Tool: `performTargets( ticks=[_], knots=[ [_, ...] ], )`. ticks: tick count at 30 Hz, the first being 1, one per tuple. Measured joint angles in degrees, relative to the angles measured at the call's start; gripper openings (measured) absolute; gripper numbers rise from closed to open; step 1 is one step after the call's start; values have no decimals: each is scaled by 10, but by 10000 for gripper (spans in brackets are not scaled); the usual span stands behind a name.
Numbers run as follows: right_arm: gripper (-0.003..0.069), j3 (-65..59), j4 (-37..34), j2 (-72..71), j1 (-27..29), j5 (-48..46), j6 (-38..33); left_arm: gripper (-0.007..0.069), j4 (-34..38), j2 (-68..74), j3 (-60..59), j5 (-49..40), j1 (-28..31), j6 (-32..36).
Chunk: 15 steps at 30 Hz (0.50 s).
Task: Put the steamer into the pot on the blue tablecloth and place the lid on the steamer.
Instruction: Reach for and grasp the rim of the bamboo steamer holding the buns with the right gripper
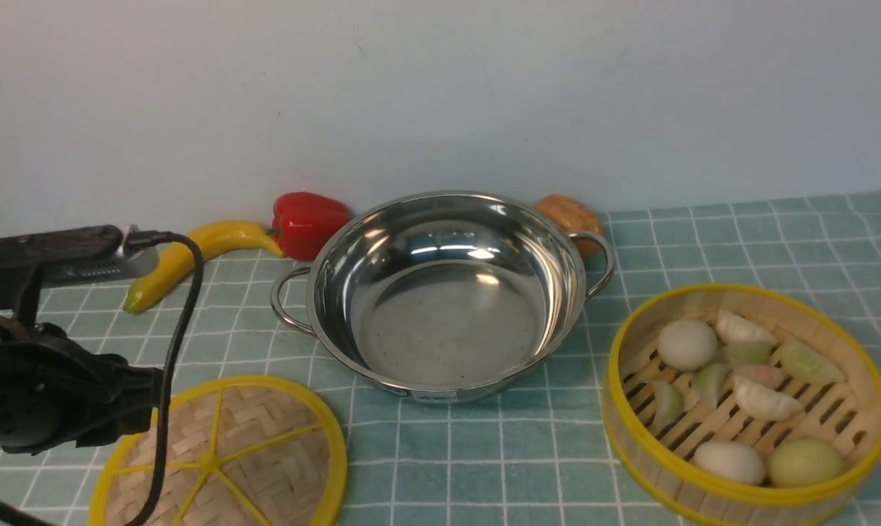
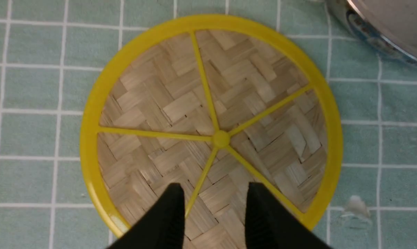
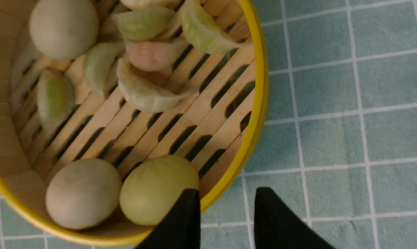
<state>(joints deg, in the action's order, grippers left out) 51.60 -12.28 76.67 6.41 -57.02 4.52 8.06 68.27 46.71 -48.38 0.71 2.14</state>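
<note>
Pot point(image 1: 448, 321) sits mid-cloth on the blue tablecloth point(image 1: 484, 460), empty, mouth up, one loop handle to each side. Back rim is close to the wall.

Along the wall behind it:
- a yellow banana point(image 1: 192, 252) to the left
- a red pepper point(image 1: 305, 223) just behind the left rim
- a brown walnut-like piece point(image 1: 568, 215) behind the right handle

Steamer point(image 1: 634, 442) is on the cloth, right of the pot and nearer the robot, not in the pot. Dumplings and buns lie on its slatted floor. A strip of bare cloth separates its rim from the pot's wall. The pot's right handle is the nearest edge to it. Open cloth lies to the steamer's right and behind it.

Lid point(image 1: 221, 460) lies flat on the cloth, front-left of the pot, apart from it, spokes up. The left arm point(image 1: 39, 394) and its cable point(image 1: 181, 329) overlap its left edge in the front view.

Left claw point(image 2: 215, 185): released, jaws spread, empty, over the lid's near portion. No contact with the weave.

Right claw point(image 3: 227, 189): released, jaws spread, empty. One finger point(image 3: 181, 221) is over the steamer's yellow rim, the other over bare cloth outside it. No contact
</note>
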Motion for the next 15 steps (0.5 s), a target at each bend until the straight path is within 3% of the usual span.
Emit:
performTargets(
  ticks=[15],
  knots=[
    [240,9,5,163,0,113,-1,243,-1,14,2,17,0,1]
  ],
)
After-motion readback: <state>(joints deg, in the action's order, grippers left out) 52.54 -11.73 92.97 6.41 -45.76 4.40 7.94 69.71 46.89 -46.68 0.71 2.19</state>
